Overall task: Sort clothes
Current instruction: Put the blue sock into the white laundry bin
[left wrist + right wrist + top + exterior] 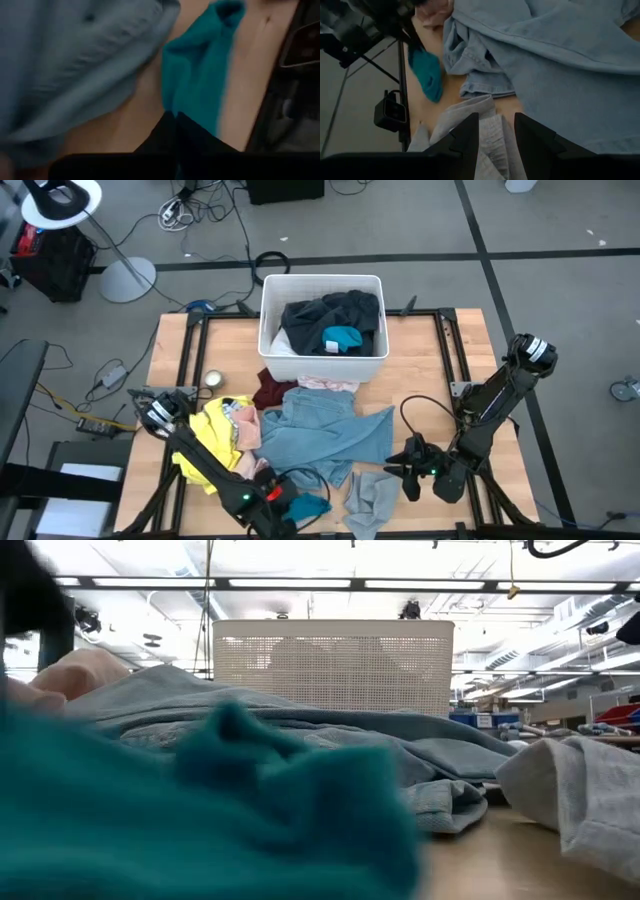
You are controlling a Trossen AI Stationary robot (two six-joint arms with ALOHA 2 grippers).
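My left gripper (288,503) is at the table's near edge, shut on a teal garment (310,506), which also shows in the left wrist view (200,75). My right gripper (392,468) is open at the near right, its fingers pointing left over a light grey garment (465,112). A light blue denim garment (320,435) lies spread in the middle, with yellow (212,438), pink (240,418) and maroon (272,388) garments to its left and far side. The white bin (322,365) at the far side holds black garments (335,315) and a teal one (342,340). My left gripper pinches the teal garment's near end (182,112) between its two shut fingers, coming low from the table's left. The rest of the garment hangs slack from the fingertips. Whether my right gripper touches the grey garment, I cannot tell.
The denim's edge (65,60) lies close beside the teal garment. A small round tin (212,379) sits at the far left of the table. Bare wood shows at the far right (440,370). Cables and a lamp stand lie on the floor beyond.
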